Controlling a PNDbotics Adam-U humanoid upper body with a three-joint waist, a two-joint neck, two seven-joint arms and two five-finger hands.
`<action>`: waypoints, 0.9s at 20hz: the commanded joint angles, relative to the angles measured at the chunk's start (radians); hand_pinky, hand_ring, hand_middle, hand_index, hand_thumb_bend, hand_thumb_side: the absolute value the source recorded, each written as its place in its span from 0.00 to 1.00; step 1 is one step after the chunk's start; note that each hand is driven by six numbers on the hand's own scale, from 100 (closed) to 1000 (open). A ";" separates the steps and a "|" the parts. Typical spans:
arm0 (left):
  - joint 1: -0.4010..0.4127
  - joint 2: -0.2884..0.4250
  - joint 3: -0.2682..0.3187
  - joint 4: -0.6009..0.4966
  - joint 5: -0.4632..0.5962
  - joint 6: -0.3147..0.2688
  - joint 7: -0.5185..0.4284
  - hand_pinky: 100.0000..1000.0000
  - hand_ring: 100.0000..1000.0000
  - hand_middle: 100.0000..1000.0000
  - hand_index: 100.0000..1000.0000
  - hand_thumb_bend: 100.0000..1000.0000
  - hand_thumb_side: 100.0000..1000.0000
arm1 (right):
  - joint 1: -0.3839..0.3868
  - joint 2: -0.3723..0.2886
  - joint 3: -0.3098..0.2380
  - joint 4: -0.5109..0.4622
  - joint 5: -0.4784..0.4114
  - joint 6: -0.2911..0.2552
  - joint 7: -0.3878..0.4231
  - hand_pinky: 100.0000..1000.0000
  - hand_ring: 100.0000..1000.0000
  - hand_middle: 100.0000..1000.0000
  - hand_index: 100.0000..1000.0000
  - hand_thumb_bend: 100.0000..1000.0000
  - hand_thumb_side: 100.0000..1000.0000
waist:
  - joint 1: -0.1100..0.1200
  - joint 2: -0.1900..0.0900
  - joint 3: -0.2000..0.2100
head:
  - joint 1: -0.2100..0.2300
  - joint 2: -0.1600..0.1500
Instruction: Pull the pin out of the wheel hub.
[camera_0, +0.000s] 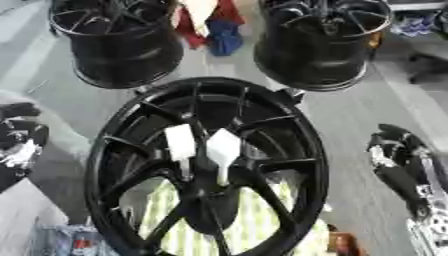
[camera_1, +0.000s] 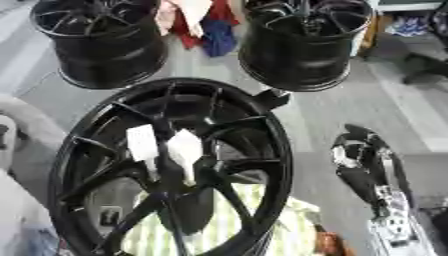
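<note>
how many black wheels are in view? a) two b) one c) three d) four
c: the near wheel with two white pieces at its hub fills the foreground, and two more wheels stand behind it, far left and far right.

The near wheel's lower rim runs off the bottom edge. Two white pin-like stems can be made out among its spokes. The left hand (camera_0: 19, 145) is cut by the left edge; its fingers are unclear.

no text can be read; the two white tags (camera_0: 203, 145) on the wheel (camera_0: 206, 167) look blank.
</note>
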 joint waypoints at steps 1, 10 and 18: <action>0.002 0.077 0.005 -0.042 -0.002 -0.021 -0.022 0.47 0.63 0.69 0.79 0.29 0.25 | -0.008 -0.014 -0.004 -0.018 0.000 -0.001 0.001 0.65 0.54 0.61 0.76 0.00 0.19 | 0.003 -0.008 -0.004 | 0.004 -0.002; 0.036 0.367 -0.046 -0.149 -0.012 -0.115 -0.106 0.54 0.69 0.75 0.83 0.29 0.23 | -0.009 -0.021 -0.001 -0.016 0.002 -0.002 0.003 0.65 0.54 0.61 0.76 0.00 0.19 | 0.017 -0.010 -0.018 | 0.008 -0.002; -0.091 0.739 -0.193 -0.141 -0.033 -0.218 -0.249 0.65 0.71 0.76 0.86 0.26 0.18 | -0.010 -0.031 0.009 -0.010 0.002 -0.003 0.012 0.65 0.54 0.61 0.76 0.00 0.19 | 0.032 -0.015 -0.043 | 0.020 -0.002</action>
